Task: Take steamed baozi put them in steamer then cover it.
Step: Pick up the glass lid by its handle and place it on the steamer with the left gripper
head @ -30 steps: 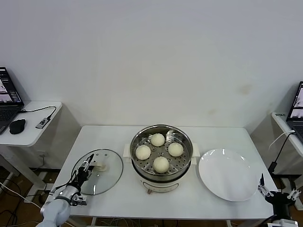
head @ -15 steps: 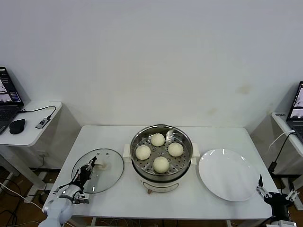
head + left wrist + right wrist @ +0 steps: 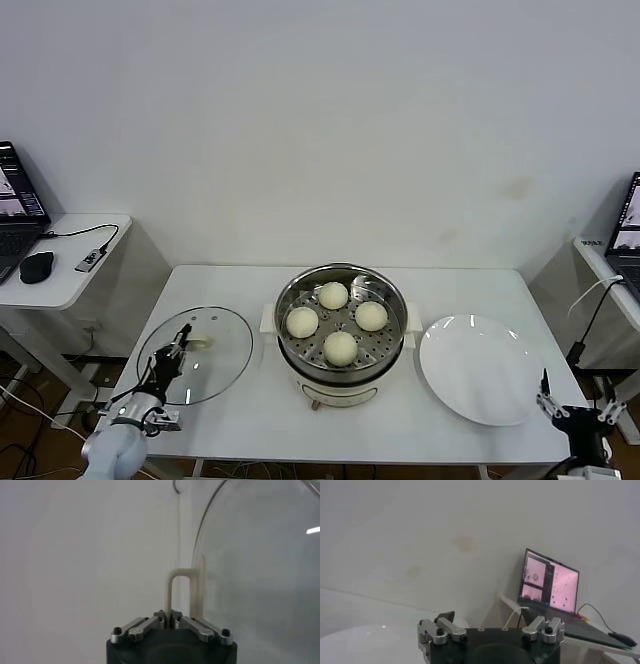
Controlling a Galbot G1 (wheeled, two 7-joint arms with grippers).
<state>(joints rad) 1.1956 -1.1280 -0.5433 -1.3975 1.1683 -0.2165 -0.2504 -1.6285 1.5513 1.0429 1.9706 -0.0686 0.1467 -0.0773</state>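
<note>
Baozi, four small round cream-white steamed buns [image 3: 340, 347], already sit inside the round shiny stainless-steel steamer [image 3: 342, 287]. Left of that steamer, my left gripper [image 3: 177, 347] has its fingers clamped on the cream handle [image 3: 178, 593] of the round glass lid [image 3: 196, 355]. I'd raise it level, carry it over the steamer and centre it before lowering. My right gripper [image 3: 575, 415], fingers spread apart, idles beyond the flat white plate [image 3: 480, 368], right of the steamer.

Four baozi [image 3: 340, 347] in central steamer [image 3: 341, 321]; lid [image 3: 196, 355] left, plate [image 3: 485, 369] right.
</note>
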